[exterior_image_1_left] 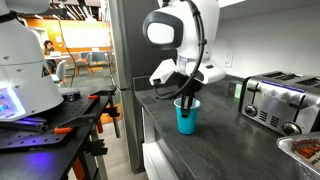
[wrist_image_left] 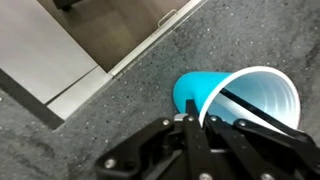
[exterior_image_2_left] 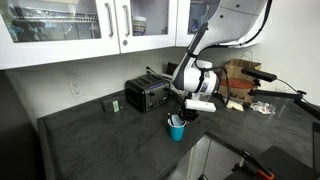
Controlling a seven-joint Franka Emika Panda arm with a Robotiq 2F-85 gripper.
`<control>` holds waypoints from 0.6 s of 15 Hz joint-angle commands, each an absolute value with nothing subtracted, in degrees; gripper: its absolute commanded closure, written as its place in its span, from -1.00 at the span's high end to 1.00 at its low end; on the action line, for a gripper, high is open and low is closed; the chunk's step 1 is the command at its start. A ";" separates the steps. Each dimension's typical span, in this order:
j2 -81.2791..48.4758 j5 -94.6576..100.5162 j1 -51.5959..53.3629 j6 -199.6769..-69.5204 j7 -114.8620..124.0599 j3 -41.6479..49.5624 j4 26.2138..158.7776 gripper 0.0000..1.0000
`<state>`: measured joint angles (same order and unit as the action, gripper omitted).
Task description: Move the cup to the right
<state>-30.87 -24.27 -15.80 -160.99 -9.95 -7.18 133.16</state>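
Observation:
The teal-blue cup (exterior_image_1_left: 187,118) stands upright on the dark countertop near its front edge; it also shows in an exterior view (exterior_image_2_left: 177,129). My gripper (exterior_image_1_left: 186,95) reaches down onto the cup's rim in both exterior views (exterior_image_2_left: 186,113). In the wrist view the cup (wrist_image_left: 205,90) fills the right side, white inside, with a thin dark stick across it. The gripper fingers (wrist_image_left: 200,125) are pinched together on the near rim, one finger outside the wall and one inside.
A silver toaster (exterior_image_1_left: 277,103) stands on the counter beyond the cup, and shows in an exterior view (exterior_image_2_left: 146,95). A small dark container (exterior_image_2_left: 111,104) sits by the wall. The counter edge (wrist_image_left: 130,58) runs close in front of the cup.

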 commanded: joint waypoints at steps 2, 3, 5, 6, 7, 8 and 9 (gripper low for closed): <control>-32.01 -25.27 -17.97 -162.93 -11.00 -8.97 132.95 -0.99; -31.80 -24.86 -17.93 -162.86 -11.02 -8.70 133.10 -0.45; -30.96 -24.48 -18.03 -162.75 -11.26 -8.71 133.71 -0.32; -29.76 -24.69 -18.61 -162.07 -12.11 -9.51 134.36 -0.16; -28.94 -24.15 -18.16 -162.42 -12.16 -9.30 134.93 -0.02; -27.64 -23.59 -17.80 -162.96 -12.83 -9.44 135.70 0.16; -26.41 -23.31 -17.49 -163.27 -13.41 -9.63 136.30 0.28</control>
<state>-30.40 -24.00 -17.14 -161.41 -11.19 -8.42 133.26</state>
